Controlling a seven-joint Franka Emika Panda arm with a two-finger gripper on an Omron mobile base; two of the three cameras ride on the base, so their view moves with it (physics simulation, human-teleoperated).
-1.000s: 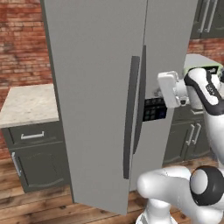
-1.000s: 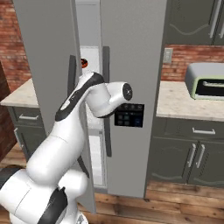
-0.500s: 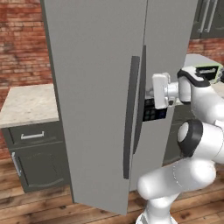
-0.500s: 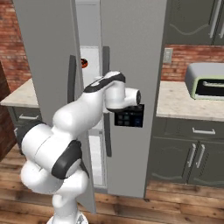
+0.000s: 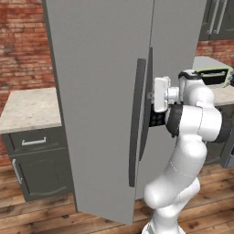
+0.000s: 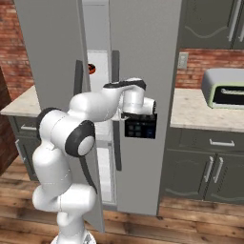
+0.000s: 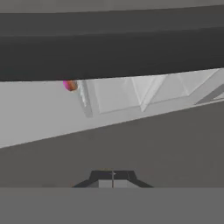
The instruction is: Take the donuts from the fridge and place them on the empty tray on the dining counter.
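Gripper (image 7: pixel 113 174) pressed together, empty, by the dark vertical handle (image 5: pixel 135 122) of the tall light-grey fridge (image 5: pixel 105 91); door ajar; pink-iced ring donut (image 7: pixel 70 85) inside.

Inside the fridge (image 6: pixel 143 57), white shelves (image 6: pixel 100 71) seen through the gap between the doors. On one shelf, a brown donut (image 6: pixel 91 69) at the edge of the gap. From the hand view, a pink donut (image 7: pixel 70 85) on a pale shelf, small and blurry. To the right, a speckled stone counter (image 6: pixel 200 114) with a toaster oven (image 6: pixel 223 88) sitting on top. To the left, another stone counter (image 5: pixel 27 109) over dark cabinets (image 5: pixel 39 160). Below everything, a brown wooden floor (image 6: pixel 190 224).
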